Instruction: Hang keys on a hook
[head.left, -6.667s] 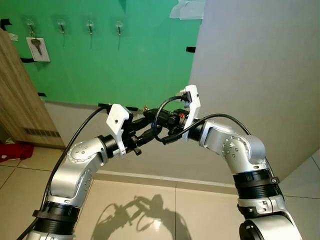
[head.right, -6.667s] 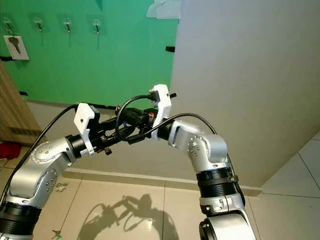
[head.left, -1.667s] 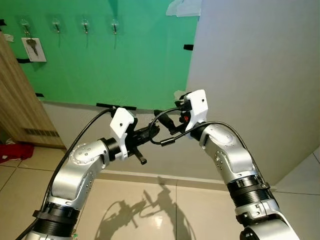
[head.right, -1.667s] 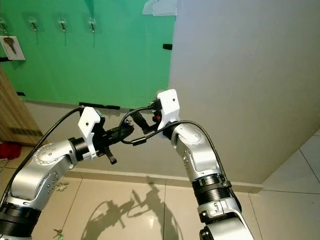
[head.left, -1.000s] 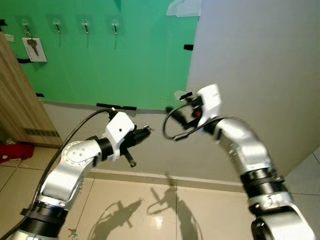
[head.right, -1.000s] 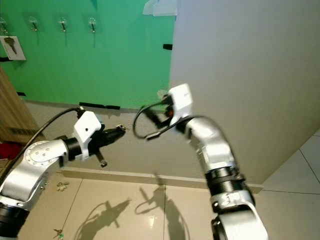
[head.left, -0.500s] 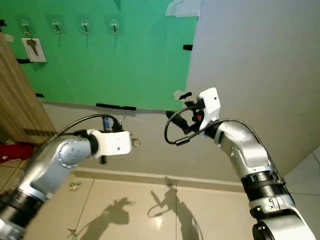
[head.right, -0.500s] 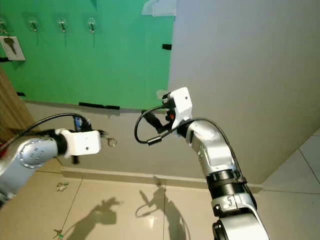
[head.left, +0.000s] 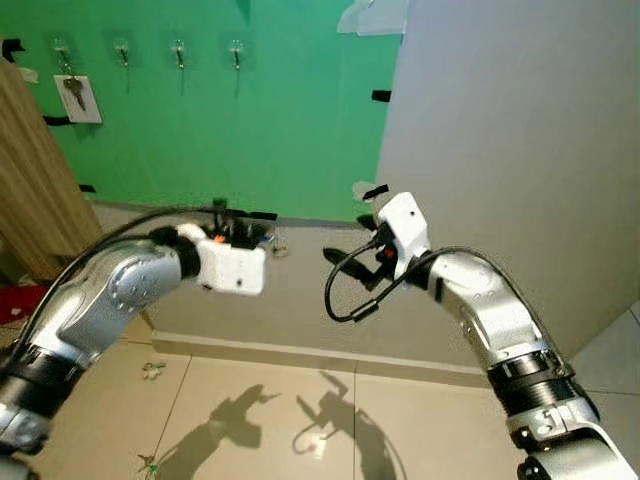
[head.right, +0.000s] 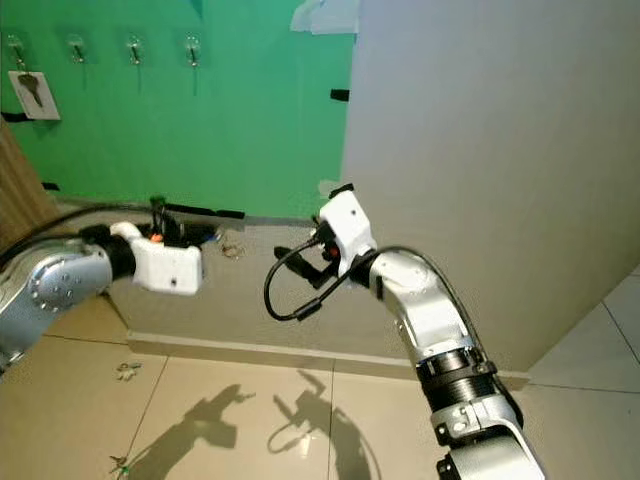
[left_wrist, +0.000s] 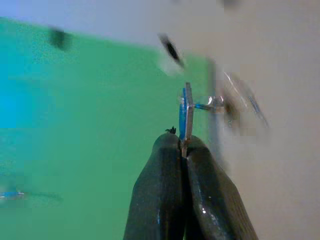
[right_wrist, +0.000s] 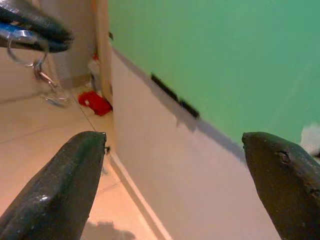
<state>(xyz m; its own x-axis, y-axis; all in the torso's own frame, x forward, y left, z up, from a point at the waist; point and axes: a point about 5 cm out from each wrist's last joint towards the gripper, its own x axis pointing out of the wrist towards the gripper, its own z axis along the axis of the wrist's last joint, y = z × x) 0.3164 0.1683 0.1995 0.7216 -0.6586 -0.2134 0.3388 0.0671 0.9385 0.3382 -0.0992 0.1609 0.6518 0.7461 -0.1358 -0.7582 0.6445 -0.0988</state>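
The left gripper (left_wrist: 183, 150) pinches a blue-tagged silver key bunch (left_wrist: 186, 117) just beyond its tips, while the right gripper (right_wrist: 175, 165) gapes wide nearby.

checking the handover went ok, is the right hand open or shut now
Open. The right hand has its two black fingers spread wide apart with nothing between them; the left hand pinches the keys.
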